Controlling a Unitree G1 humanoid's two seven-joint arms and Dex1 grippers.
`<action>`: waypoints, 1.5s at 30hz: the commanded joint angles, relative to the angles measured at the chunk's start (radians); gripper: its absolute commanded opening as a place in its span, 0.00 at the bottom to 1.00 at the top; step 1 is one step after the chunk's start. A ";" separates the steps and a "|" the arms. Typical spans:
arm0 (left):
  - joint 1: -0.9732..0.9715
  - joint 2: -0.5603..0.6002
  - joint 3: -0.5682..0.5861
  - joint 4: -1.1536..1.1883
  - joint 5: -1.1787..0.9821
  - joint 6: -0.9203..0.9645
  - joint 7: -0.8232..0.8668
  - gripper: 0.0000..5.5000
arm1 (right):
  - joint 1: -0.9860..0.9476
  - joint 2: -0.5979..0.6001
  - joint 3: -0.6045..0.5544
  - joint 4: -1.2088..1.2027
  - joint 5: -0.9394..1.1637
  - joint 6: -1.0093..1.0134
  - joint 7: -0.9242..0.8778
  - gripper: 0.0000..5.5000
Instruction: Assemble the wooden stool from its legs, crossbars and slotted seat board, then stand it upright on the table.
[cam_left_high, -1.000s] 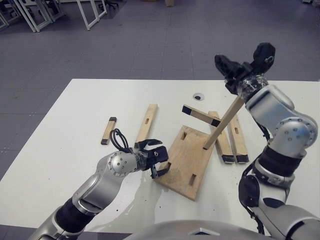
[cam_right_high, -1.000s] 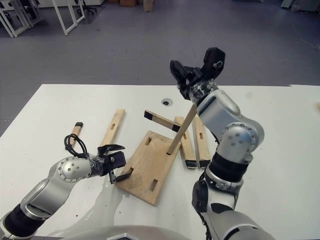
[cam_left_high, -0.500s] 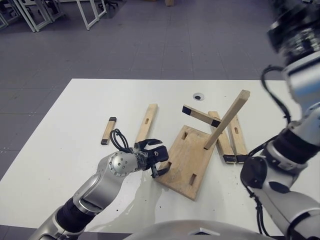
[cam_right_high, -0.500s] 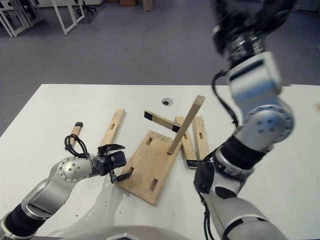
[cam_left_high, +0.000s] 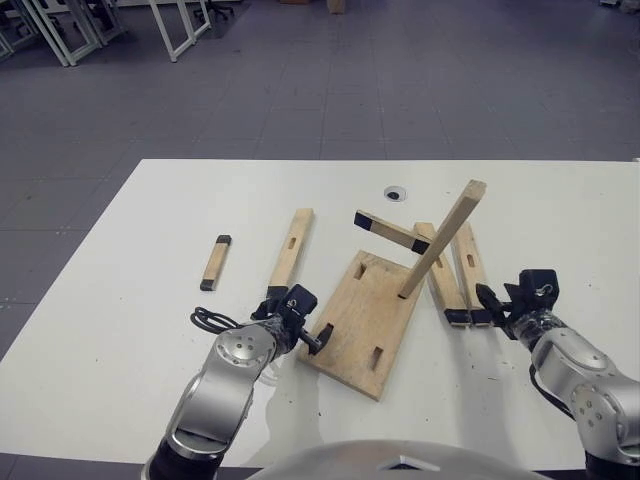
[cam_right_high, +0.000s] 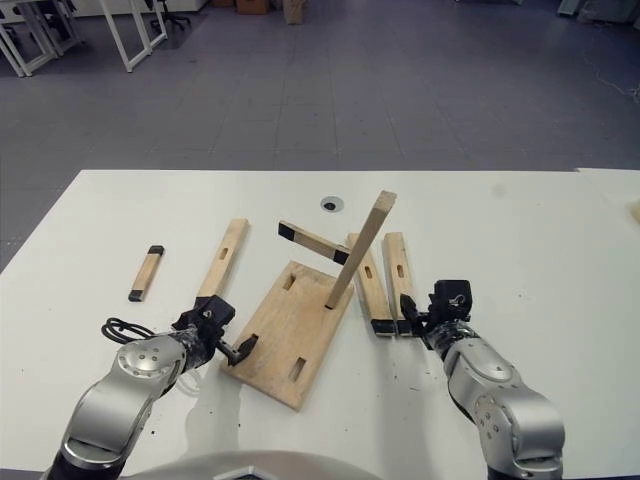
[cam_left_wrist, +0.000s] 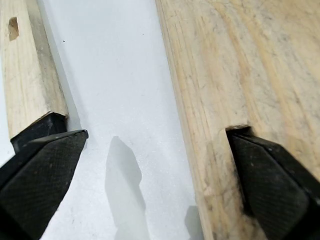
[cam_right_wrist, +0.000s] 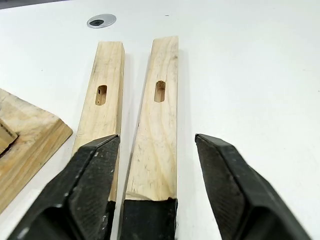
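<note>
Right end effector open, straddling leg

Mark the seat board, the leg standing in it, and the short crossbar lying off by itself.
seat board (cam_left_high: 355, 318), left eye view, bare top face between its slots.
standing leg (cam_left_high: 447, 228), left eye view, mid-length of the tilted shaft.
short crossbar (cam_left_high: 214, 264), left eye view, middle of its wooden part.

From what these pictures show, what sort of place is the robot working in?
Probably a lab or workshop hall: a white table with a cable port, a wide grey tiled floor, and more white table frames standing behind.
</note>
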 joint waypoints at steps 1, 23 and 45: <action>-0.011 -0.001 -0.019 -0.006 -0.026 0.047 0.043 0.93 | -0.054 -0.026 0.023 0.075 -0.048 -0.026 0.061 0.66; -0.054 -0.079 0.034 -0.043 -0.176 0.111 0.168 0.93 | -0.033 -0.002 0.086 0.280 -0.207 -0.070 0.211 0.94; -0.309 -0.328 0.506 0.019 -0.278 0.119 0.231 0.93 | -0.187 -0.080 -0.123 0.316 -0.218 -0.099 0.249 0.38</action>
